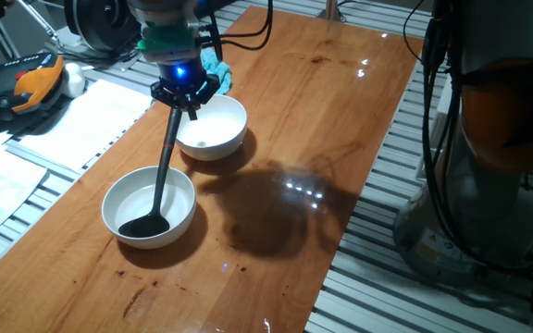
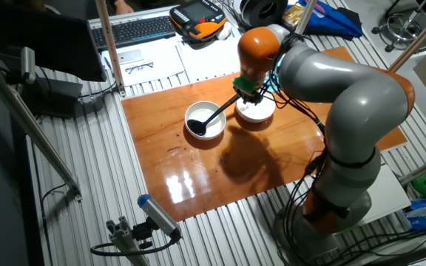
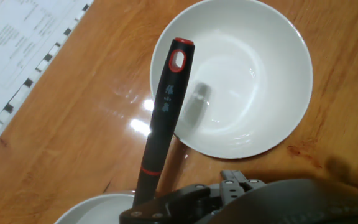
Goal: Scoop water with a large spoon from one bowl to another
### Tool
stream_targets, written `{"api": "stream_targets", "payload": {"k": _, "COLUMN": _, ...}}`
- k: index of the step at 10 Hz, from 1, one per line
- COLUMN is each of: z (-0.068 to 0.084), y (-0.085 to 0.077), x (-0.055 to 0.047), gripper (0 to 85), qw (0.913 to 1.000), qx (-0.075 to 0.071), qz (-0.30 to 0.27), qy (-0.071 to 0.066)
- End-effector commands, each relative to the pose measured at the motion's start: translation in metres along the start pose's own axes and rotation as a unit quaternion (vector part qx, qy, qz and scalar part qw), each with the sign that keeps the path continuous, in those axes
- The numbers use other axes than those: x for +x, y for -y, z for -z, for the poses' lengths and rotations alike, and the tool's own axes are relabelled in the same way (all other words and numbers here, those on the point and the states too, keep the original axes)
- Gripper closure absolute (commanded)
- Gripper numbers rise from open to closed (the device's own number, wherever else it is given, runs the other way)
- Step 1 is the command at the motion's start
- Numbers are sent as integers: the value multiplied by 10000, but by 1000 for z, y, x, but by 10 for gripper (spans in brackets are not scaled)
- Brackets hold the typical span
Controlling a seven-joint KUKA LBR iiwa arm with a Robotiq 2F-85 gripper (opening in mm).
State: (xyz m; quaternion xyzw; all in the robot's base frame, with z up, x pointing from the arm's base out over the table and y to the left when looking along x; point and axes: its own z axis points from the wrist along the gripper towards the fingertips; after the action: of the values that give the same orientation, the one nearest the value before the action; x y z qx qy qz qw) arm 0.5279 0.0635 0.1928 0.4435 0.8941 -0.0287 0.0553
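One large spoon [image 1: 162, 176] — two white bowls [image 1: 213, 127]

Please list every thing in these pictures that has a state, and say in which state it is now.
gripper: shut beside the large spoon's handle, above the gap between the two bowls.
large spoon: leaning tilted, scoop down inside the near bowl.
near bowl: upright on the table, spoon scoop in it.
far bowl: upright, no spoon in it.
water: a shallow clear layer in the far bowl, barely visible.
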Motion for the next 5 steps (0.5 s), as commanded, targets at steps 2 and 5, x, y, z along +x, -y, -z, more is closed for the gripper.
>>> {"api": "stream_targets", "payload": {"k": 2, "z": 0, "y": 0, "x": 0, "gripper": 850, "qw": 9992, "qx": 186, "qz": 314, "qy": -167}}
{"api": "stream_targets", "payload": {"k": 5, "z": 0, "y": 0, "x": 0, "gripper": 850, "qw": 9990, "qx": 88, "qz": 418, "qy": 126}}
